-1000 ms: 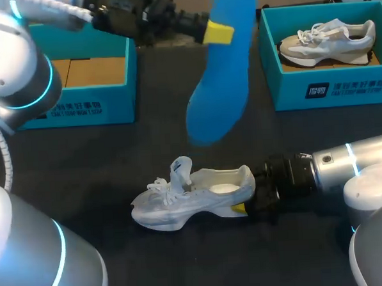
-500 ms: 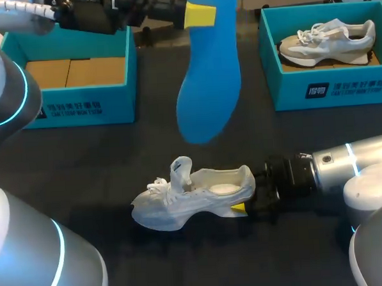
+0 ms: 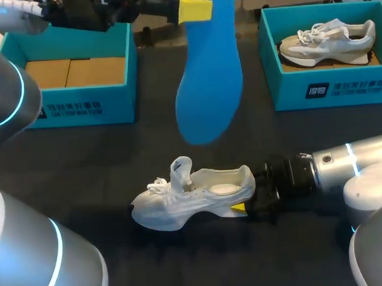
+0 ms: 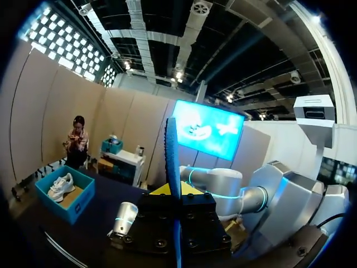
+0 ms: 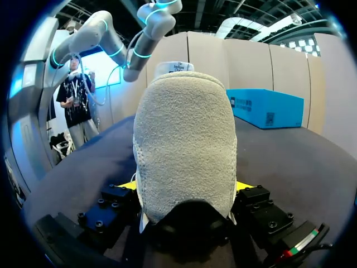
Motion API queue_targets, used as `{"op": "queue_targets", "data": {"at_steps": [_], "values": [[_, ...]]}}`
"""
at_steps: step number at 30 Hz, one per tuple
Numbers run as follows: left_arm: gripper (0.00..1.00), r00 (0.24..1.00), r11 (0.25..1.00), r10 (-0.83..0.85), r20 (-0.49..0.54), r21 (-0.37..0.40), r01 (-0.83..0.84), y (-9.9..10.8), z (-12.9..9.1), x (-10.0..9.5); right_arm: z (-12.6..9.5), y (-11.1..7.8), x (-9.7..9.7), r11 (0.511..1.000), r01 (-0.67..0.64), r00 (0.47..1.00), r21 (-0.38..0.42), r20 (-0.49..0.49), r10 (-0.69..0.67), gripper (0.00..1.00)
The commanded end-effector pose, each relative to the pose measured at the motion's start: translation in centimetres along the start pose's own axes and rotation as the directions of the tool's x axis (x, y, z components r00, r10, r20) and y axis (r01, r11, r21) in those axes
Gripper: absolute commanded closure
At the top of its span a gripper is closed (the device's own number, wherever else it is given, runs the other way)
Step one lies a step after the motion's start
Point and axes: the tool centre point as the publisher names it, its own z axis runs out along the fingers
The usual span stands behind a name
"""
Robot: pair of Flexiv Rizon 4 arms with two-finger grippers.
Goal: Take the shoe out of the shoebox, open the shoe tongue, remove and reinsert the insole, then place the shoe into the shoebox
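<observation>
The dark, matte desk (image 3: 115, 160) carries two teal cardboard boxes at its far side. The left shoebox (image 3: 80, 104) shows a bare brown floor. The right shoebox (image 3: 342, 87) holds a beige second shoe (image 3: 330, 39). A smooth blue insole (image 3: 210, 84) hangs nearly upright above the desk's middle, rounded toe down and its upper end cut off. The left tool (image 3: 195, 9) is clamped on it. The white mesh shoe (image 3: 194, 197) stands on its sole below, toe to my left and tongue raised. The right tool (image 3: 244, 204) grips its fuzzy heel, with one finger hidden behind.
</observation>
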Motion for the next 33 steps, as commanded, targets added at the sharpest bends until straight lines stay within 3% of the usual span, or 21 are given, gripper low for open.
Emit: {"op": "queue_targets", "data": {"at_steps": [1, 13, 22, 33], "values": [[1.0, 1.0, 1.0, 0.013, 0.008, -0.015, -0.013, -1.0, -1.1, 2.1, 0.2, -0.1, 0.1, 1.0, 0.0, 1.0, 0.001, 0.002, 0.0, 1.0], [1.0, 0.998, 0.999, 0.034, 0.047, -0.003, -0.034, -1.4, -2.5, 4.4, 0.2, -0.1, 0.1, 1.0, 0.0, 1.0, 0.001, 0.002, 0.0, 1.0], [1.0, 0.999, 0.999, 0.047, 0.02, 0.024, -0.047, -2.0, -2.4, 6.8, 0.2, -0.1, 0.1, 1.0, 0.0, 1.0, 0.001, 0.002, 0.0, 1.0], [1.0, 0.999, 1.0, 0.024, 0.026, -0.013, -0.024, -2.0, -1.6, 6.9, 0.2, -0.1, 0.1, 1.0, 0.0, 1.0, 0.001, 0.002, 0.0, 1.0]]}}
